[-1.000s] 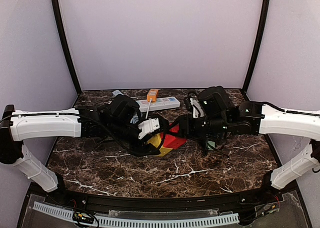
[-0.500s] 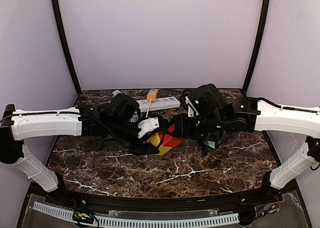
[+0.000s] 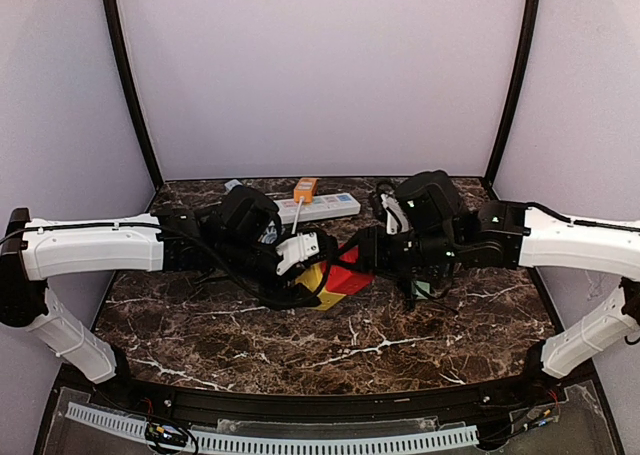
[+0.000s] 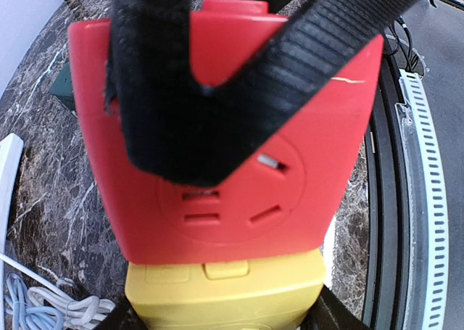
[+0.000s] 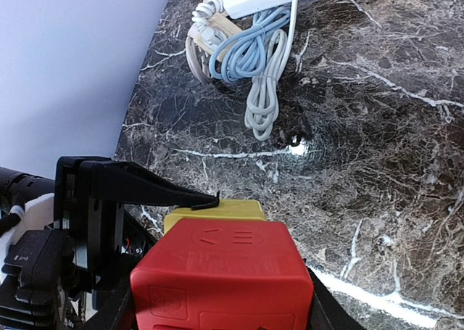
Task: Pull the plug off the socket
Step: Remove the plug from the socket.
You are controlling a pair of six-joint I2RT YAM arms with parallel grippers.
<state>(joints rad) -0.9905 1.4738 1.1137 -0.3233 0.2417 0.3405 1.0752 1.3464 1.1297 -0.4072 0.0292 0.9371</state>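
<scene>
With the left tool (image 4: 225, 310), pinching the yellow cube (image 5: 214, 212) from the left, fingers part spread and pressed against its sides. With the right tool (image 5: 217, 304), pinching the red cube (image 4: 312, 192) from the right, likewise part spread around it. Between the two tools, over the middle of the counter (image 3: 400, 340): red flush against yellow, touching, not pulled apart. On the red face toward the left wrist camera, socket slots, partly hidden by the right tool's black finger (image 4: 167, 112). Not resting on the marble but held well above it. Near the far wall, a white power strip (image 3: 320, 207) with an orange piece (image 3: 305, 188) on it; at its left end, coiled cables (image 5: 254, 62).
</scene>
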